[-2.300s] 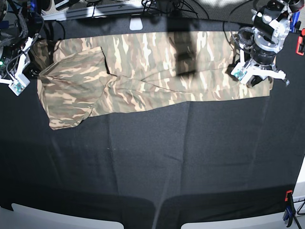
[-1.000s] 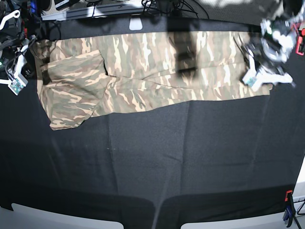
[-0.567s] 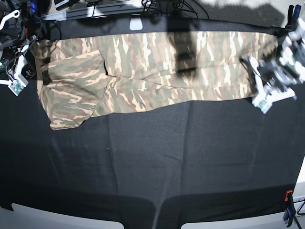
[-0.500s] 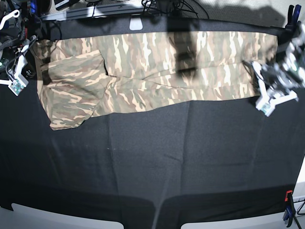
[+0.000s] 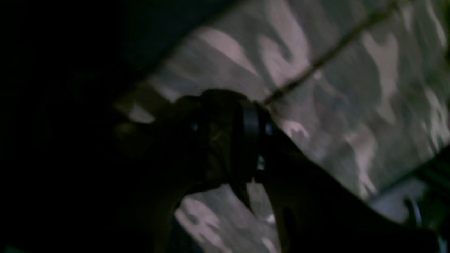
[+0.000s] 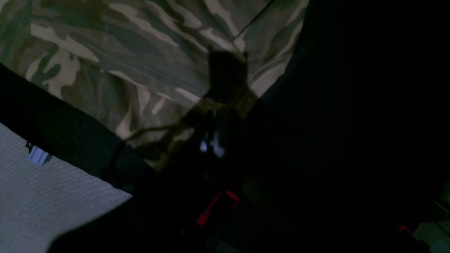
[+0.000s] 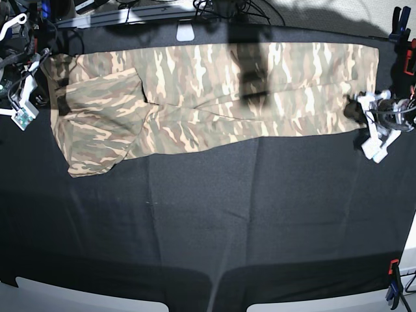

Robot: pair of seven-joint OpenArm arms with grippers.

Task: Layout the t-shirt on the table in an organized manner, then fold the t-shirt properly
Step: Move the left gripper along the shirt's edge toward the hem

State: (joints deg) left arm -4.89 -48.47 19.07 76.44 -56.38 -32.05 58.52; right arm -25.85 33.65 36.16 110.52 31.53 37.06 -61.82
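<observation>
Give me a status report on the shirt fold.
Left gripper at the t-shirt's edge, grip unclear. Right gripper shut at the opposite end. T-shirt half-folded on the table. Nothing in the way.

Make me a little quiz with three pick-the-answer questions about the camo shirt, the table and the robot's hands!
1. Where on the table does the t-shirt lie in the base view?
A. along the far edge
B. in the near half
C. hanging off the near edge

2. What colour is the cloth covering the table?
A. white
B. black
C. red

3. How is the shirt lying?
A. rolled into a ball
B. folded into a small square
C. stretched out in a long strip, one sleeve sticking out toward the near side

Answers:
1. A, the shirt runs along the top of the base view while the near half shows only cloth.
2. B, the cover is matte black everywhere around the shirt.
3. C, it spans almost from the right hand to the left hand.
</observation>
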